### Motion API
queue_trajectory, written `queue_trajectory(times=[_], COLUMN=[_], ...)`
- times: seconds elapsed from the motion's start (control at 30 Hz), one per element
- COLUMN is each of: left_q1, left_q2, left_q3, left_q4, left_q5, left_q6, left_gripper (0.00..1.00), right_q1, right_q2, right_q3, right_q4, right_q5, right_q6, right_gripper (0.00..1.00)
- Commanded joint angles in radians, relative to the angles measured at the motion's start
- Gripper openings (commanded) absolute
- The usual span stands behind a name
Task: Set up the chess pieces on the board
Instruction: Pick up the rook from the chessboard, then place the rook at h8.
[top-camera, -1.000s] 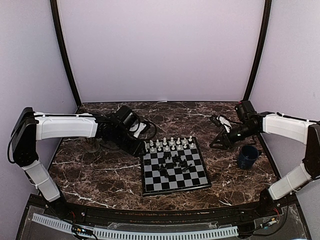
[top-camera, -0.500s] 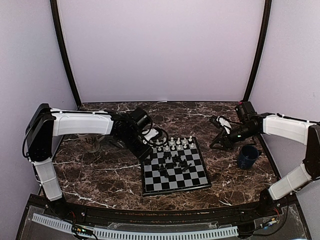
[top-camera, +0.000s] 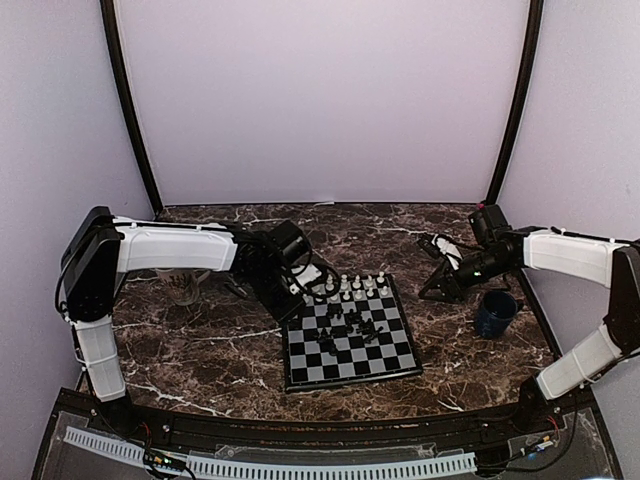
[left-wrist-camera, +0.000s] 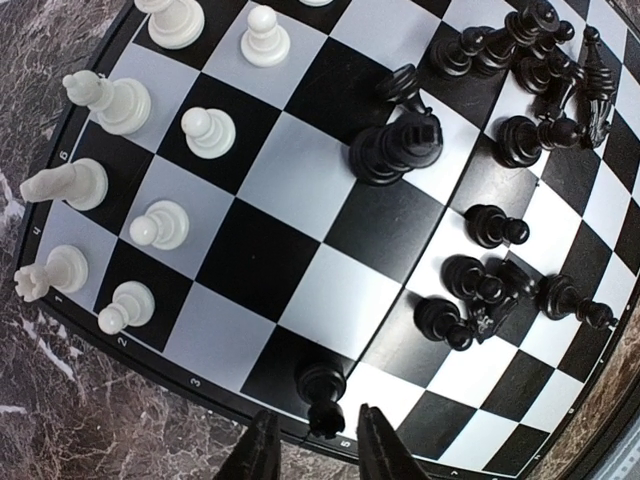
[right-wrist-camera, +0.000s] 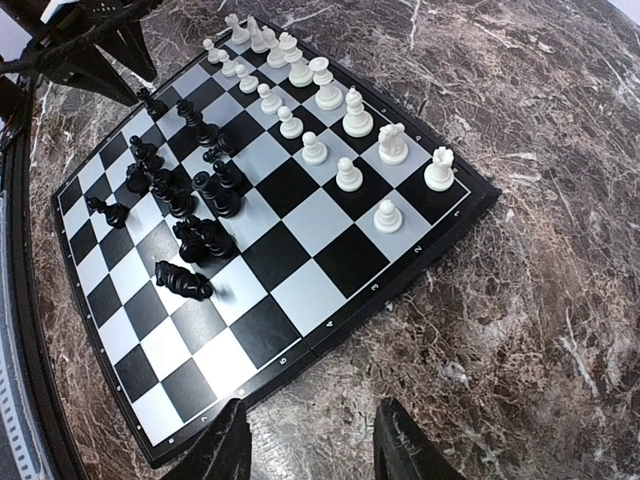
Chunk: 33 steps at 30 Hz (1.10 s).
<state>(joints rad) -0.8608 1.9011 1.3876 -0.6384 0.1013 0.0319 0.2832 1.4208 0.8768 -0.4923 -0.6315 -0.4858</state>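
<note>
Entry, pickup step: my left end effector (left-wrist-camera: 316, 430) stands spread astride a black pawn (left-wrist-camera: 322, 385) on an edge square of the board (left-wrist-camera: 250, 255); next, I judge, a centred pinch and lift.

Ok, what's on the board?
White pieces in two rows along one edge, black pieces clumped mid-board, some toppled. From above, the left gripper hides one board corner.
</note>
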Motion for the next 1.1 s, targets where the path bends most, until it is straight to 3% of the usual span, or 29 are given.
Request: queue_trajectory(times=[0.0, 0.43, 0.63, 0.87, 1.07], left_q1=[-0.004, -0.009, -0.029, -0.137, -0.204], left_q2=[0.009, 0.01, -0.086, -0.218, -0.242], left_q3=[0.023, 0.031, 0.034, -0.057, -0.12], left_q4=[-0.041, -0.03, -0.055, -0.096, -0.129], left_q5=[-0.028, -0.01, 0.001, 0.011, 0.033], left_q6=[0.02, 0.026, 0.022, 0.063, 0.07], left_gripper=[0.29, 0.09, 0.06, 0.06, 0.06], right_q1=[-0.001, -0.001, 0.0, 0.0, 0.0], right_q2=[0.013, 0.023, 0.021, 0.021, 0.02], right_q3=[-0.008, -0.006, -0.009, -0.007, -0.007], right_q4=[0.029, 0.03, 0.031, 0.031, 0.031], right_q5=[0.002, 0.016, 0.019, 0.018, 0.018], right_q6=[-0.008, -0.008, -0.009, -0.009, -0.008], right_gripper=[0.43, 0.42, 0.42, 0.42, 0.42])
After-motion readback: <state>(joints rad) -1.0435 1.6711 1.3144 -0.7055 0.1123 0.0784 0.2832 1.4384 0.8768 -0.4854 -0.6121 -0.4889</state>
